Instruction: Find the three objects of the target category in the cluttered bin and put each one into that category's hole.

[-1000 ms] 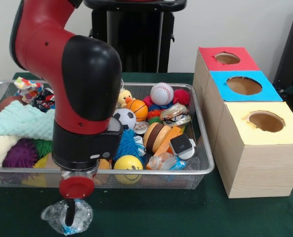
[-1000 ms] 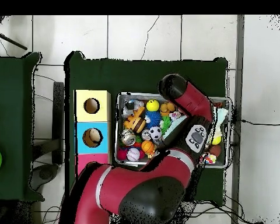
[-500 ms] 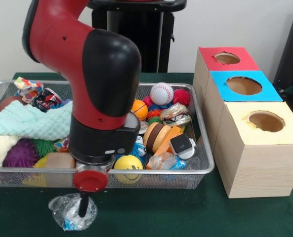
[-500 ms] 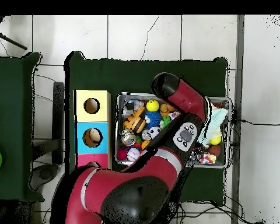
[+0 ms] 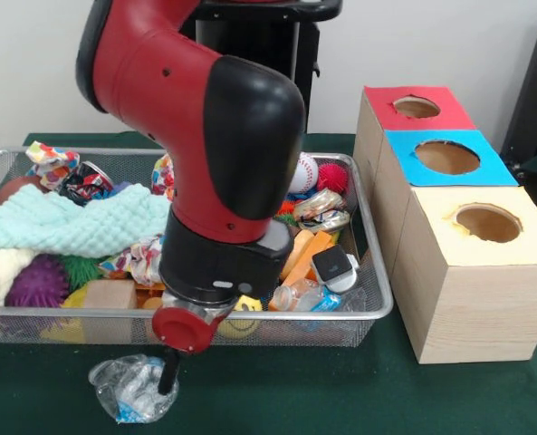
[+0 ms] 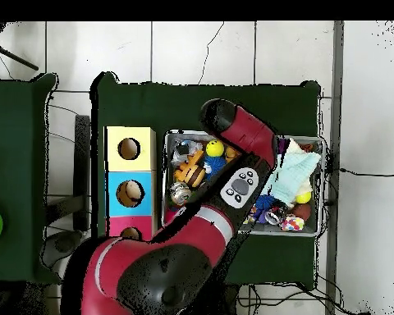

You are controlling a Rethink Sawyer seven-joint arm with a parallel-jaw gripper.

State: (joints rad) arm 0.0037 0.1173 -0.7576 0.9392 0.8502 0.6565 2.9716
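Green cloth covers the table (image 5: 359, 399). Nearest, at seven o'clock, the gripper (image 5: 167, 381) has slid rightward along the front since a second ago, carrying a crumpled plastic bottle (image 5: 128, 388) clamped between closed jaws. Behind sits the wire bin (image 5: 377, 299); the boxes (image 5: 472, 290) at three o'clock await, their corner obstructing nothing.

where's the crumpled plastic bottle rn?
In the front view the crumpled plastic bottle is at bottom left, outside the wire bin, over the green tablecloth and at the gripper.

Red-and-black arm (image 5: 223, 136), mint-green towel (image 5: 69, 222), red, blue, yellow-topped boxes (image 5: 449, 159).
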